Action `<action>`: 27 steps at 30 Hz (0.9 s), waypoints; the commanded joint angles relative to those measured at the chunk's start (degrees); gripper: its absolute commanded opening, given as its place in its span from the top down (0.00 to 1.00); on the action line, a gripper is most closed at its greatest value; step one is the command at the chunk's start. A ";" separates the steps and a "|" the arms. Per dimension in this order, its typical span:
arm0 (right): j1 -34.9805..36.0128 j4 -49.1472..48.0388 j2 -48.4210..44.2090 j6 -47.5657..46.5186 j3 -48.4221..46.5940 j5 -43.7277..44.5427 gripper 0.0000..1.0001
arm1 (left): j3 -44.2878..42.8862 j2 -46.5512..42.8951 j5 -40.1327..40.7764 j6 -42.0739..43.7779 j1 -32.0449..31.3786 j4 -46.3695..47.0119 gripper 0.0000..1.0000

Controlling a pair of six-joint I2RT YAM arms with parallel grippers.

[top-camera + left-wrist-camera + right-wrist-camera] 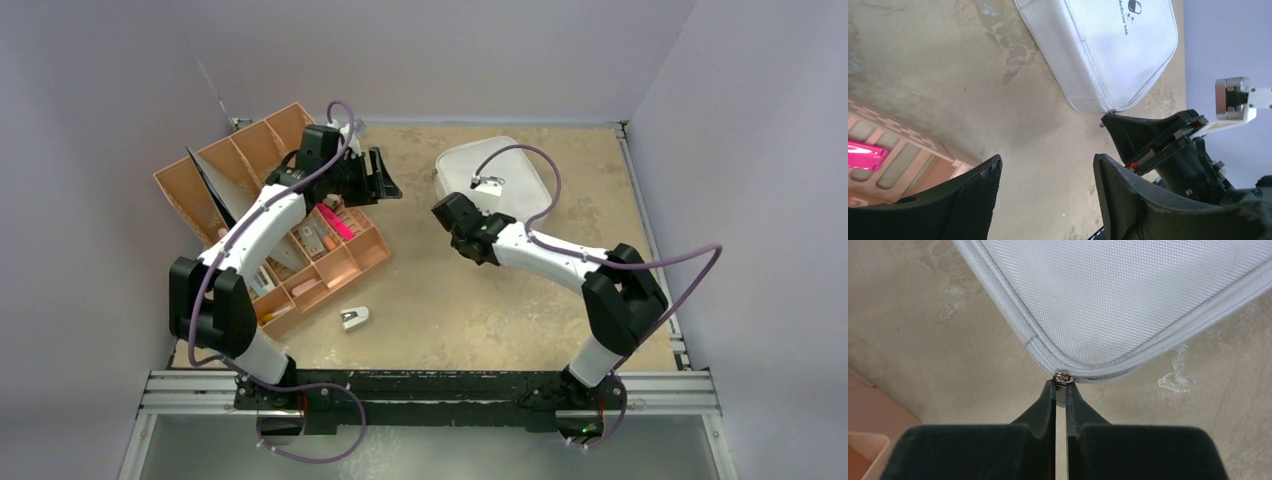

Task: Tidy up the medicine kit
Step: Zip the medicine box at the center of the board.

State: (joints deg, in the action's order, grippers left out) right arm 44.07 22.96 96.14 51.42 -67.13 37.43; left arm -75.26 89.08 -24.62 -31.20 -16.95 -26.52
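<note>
Unzipping in hand: zipper pull [1063, 377] at near-left corner of medicine kit [1128, 300] is pinched by right gripper [1061, 390]; left gripper [1047, 164] is spread, empty. Next, pull probably to be drawn along seam

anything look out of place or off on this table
A small white item lies alone on the table, off the near corner of the tray. The tray sits skewed to the table edges, and a dark flat piece leans tilted in it. The case looks closed, the right gripper shut on its zip pull.
</note>
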 commanded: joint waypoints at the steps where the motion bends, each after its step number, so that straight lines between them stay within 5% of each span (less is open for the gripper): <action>1: -1.46 -12.27 -2.56 -8.32 6.42 -7.82 1.00 | -2.11 3.76 -3.73 -3.31 -1.01 3.74 0.35; 16: -7.80 -47.56 -10.20 -16.03 28.43 -29.68 1.00 | -8.96 19.61 -3.97 -11.89 -8.33 13.71 0.28; 27: -9.59 -47.72 -11.35 -17.85 30.45 -29.01 1.00 | -14.48 29.42 -2.76 -13.90 -9.66 17.62 0.28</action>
State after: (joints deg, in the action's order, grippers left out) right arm 35.14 -25.76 85.10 35.68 -38.11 9.98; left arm -86.48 116.33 -27.22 -43.18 -26.39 -12.64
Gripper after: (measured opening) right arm 0.027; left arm 0.720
